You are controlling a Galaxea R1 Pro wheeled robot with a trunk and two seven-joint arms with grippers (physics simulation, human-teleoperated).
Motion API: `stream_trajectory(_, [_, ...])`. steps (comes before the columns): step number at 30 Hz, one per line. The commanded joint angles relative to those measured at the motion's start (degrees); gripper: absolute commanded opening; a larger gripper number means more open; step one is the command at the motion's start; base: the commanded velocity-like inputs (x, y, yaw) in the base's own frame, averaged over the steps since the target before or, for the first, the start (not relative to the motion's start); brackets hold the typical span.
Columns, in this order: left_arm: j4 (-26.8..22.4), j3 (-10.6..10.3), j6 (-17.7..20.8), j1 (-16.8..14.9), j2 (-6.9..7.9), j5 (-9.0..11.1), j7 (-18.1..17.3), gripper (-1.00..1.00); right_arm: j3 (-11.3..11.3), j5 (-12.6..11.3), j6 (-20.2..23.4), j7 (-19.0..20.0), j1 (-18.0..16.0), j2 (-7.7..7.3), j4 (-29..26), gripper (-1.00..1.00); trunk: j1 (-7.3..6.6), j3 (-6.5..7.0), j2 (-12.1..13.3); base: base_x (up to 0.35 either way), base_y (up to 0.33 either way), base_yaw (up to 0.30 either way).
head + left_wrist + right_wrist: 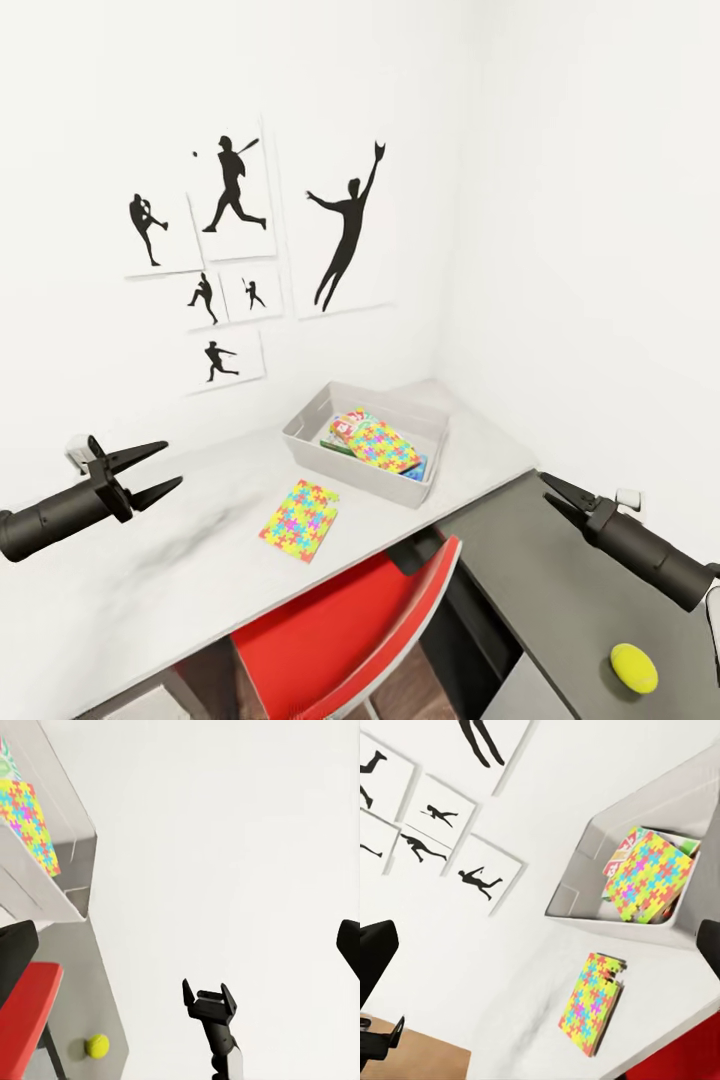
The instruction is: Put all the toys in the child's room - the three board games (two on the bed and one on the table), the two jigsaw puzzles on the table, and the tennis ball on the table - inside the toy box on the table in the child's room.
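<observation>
Nearby, the tennis ball (634, 668) lies below the empty, parted right tool (556, 491).

Puzzle (300, 520) flat beside toy box (350, 470)

Three cameras on one desk corner

The head view looks down over the table (150, 560) toward the wall corner; the right wrist view faces the toy box (585, 881) from nearer, and the left wrist view shares its rim (71, 817).
</observation>
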Motion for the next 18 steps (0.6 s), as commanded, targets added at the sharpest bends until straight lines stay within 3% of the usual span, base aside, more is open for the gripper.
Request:
stream_trajectory(1, [0.03, 0.01, 0.17, -0.08, 0.00, -0.55, -0.76, 1.00, -0.11, 0.29, 0.24, 0.38, -0.06, 0.00, -0.03, 1.00, 0.03, -0.06, -0.12, -0.055, -0.016, 0.218])
stream_trajectory(13, [-0.86, 0.07, 0.17, -0.08, 0.92, -0.57, -3.53, 1.00, -0.09, 0.29, 0.24, 0.38, -0.06, 0.00, 0.01, 1.00, 0.03, 0.69, -0.12, -0.011, -0.003, 0.217])
stream_trajectory(18, [-0.89, 0.10, 0.17, -0.08, 1.16, -0.52, -3.61, 1.00, -0.10, 0.29, 0.24, 0.38, -0.06, -0.05, 0.00, 1.00, 0.03, 0.79, -0.12, 0.000, 0.000, 0.082])
